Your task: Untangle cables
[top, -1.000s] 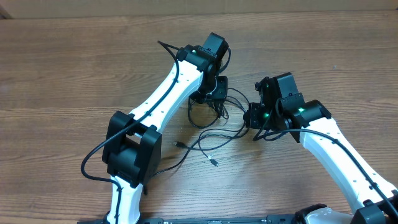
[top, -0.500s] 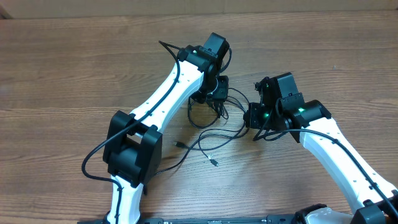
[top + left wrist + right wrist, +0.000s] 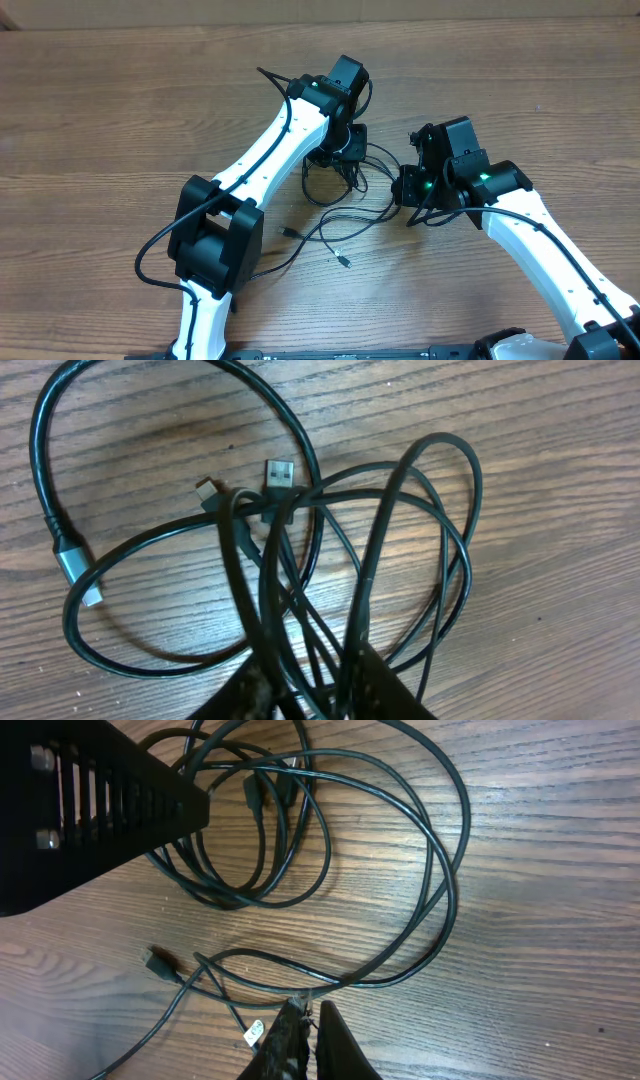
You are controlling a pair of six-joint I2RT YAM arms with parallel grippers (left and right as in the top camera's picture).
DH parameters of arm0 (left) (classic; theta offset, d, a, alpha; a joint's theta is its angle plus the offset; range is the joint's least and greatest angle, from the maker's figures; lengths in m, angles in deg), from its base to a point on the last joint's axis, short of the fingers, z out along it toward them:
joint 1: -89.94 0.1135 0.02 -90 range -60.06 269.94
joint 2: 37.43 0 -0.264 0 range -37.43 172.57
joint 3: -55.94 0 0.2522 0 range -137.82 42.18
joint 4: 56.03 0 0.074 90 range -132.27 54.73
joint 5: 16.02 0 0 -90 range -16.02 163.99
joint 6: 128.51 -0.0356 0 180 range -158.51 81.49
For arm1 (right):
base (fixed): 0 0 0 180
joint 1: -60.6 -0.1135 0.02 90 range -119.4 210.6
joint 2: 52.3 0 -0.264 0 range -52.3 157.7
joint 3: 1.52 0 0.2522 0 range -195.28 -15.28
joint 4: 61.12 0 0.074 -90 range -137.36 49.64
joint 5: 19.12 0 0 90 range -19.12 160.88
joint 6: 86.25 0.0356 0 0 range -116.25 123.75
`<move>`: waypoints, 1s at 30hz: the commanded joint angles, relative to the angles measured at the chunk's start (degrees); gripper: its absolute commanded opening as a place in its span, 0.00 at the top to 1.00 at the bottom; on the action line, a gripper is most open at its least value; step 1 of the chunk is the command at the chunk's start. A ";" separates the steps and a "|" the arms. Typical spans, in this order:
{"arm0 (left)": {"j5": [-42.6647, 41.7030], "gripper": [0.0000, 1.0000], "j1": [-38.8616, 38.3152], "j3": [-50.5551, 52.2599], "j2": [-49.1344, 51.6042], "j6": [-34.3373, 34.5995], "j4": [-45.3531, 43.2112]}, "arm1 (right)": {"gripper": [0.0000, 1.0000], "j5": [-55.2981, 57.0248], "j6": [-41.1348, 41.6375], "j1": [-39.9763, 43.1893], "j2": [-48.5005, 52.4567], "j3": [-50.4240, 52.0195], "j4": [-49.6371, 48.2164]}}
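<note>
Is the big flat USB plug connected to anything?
No, the USB plug shows a bare metal end with nothing fitted on it.

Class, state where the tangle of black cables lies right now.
In the overhead view the cables lie near the middle of the table, between the left hand and the right hand, with loose ends trailing toward the near edge.

No writing, label, brand mark, number or sign can be read in any of the three views, neither on the cables (image 3: 372, 560) nor on the wooden table (image 3: 100, 100).
</note>
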 commanded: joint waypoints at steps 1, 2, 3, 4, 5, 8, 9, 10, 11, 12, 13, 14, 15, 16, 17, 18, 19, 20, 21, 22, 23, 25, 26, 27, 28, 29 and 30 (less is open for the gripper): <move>0.44 0.82 -0.48 0.79 1.03 0.42 0.02 | 0.96 0.59 0.13 -0.22 0.07 -0.85 -0.02; 0.42 0.84 -0.48 0.79 1.03 0.42 0.17 | 0.96 0.59 0.13 -0.22 0.07 -0.85 -0.02; 0.28 0.86 -0.48 0.79 1.03 0.42 0.33 | 0.96 0.59 0.13 -0.22 0.07 -0.85 -0.02; 0.31 0.88 -0.48 0.79 1.03 0.42 0.46 | 0.96 0.59 0.13 -0.22 0.07 -0.85 -0.02; 0.31 0.90 -0.48 0.79 1.03 0.39 0.50 | 0.96 0.59 0.13 -0.22 0.07 -0.85 -0.02; 0.33 0.95 -0.48 0.79 1.03 0.39 0.66 | 0.96 0.59 0.13 -0.22 0.07 -0.85 -0.09; 0.35 0.96 -0.48 0.79 1.01 0.39 0.70 | 0.96 0.59 0.13 -0.22 0.07 -0.85 -0.09; 0.33 0.96 -0.48 0.79 1.01 0.39 0.70 | 0.96 0.59 0.13 -0.22 0.07 -0.85 -0.09; 0.28 0.96 -0.48 0.76 0.98 0.35 0.72 | 0.96 0.59 0.13 -0.22 0.07 -0.85 -0.07; 0.24 0.96 -0.48 0.76 0.85 0.13 0.72 | 0.96 0.59 0.13 -0.22 0.07 -0.85 -0.04; 0.07 0.96 -0.46 0.70 0.70 -0.20 0.72 | 0.96 0.57 0.13 -0.22 0.07 -0.85 -0.02; -0.07 0.96 -0.39 0.52 0.39 -1.05 0.72 | 0.96 0.57 0.13 -0.22 0.07 -0.85 -0.02; -0.42 0.96 -0.35 0.17 -0.04 -2.36 0.74 | 0.96 0.57 0.13 -0.22 0.07 -0.85 -0.02; -1.18 0.96 -0.28 -0.37 -0.57 -3.91 0.90 | 0.96 0.57 0.13 -0.22 0.07 -0.85 -0.07; -1.84 0.96 -0.24 -1.14 -1.36 -5.27 1.16 | 0.96 0.57 0.13 -0.22 0.07 -0.85 -0.13; -2.23 0.96 -0.24 -1.75 -1.90 -6.03 1.33 | 0.96 0.55 0.13 -0.22 0.07 -0.85 -0.20; -3.13 0.96 -0.20 -2.54 -2.99 -7.21 1.40 | 0.96 0.55 0.11 -0.22 0.07 -0.85 -0.37; -3.91 0.96 -0.11 -3.28 -4.17 -7.93 1.36 | 0.96 0.52 0.09 -0.22 0.07 -0.85 -0.57; -4.61 0.96 0.04 -3.85 -5.25 -8.37 1.36 | 0.96 0.22 -0.22 -0.22 0.07 -0.85 -0.92; -5.33 0.96 0.22 -4.46 -6.54 -8.44 1.40 | 0.96 -0.48 -0.57 -0.22 0.07 -0.85 -1.42; -6.21 0.96 0.46 -4.87 -8.04 -8.41 1.33 | 0.96 -1.62 -0.57 -0.22 0.07 -0.85 -2.38; -7.10 0.96 0.76 -5.07 -10.14 -8.39 1.25 | 0.96 -3.87 -0.57 -0.22 0.07 -0.85 -4.17; -7.56 0.96 0.90 -5.07 -11.19 -8.35 1.22 | 0.96 -5.53 -0.55 -0.22 0.07 -0.85 -5.55; -7.76 0.96 1.01 -5.07 -11.93 -8.17 1.29 | 0.94 -7.15 -0.55 -0.22 0.07 -0.85 -6.86; -8.31 0.96 1.11 -5.07 -12.66 -8.20 1.36 | 0.89 -8.81 -0.55 -0.22 0.07 -0.85 -8.20; -9.16 0.96 1.20 -5.07 -13.11 -8.20 1.38 | 0.82 -10.54 -0.52 -0.22 0.07 -0.85 -9.51; -10.29 0.96 1.27 -5.07 -13.53 -8.20 1.38 | 0.80 -12.46 -0.50 -0.22 0.07 -0.85 -10.93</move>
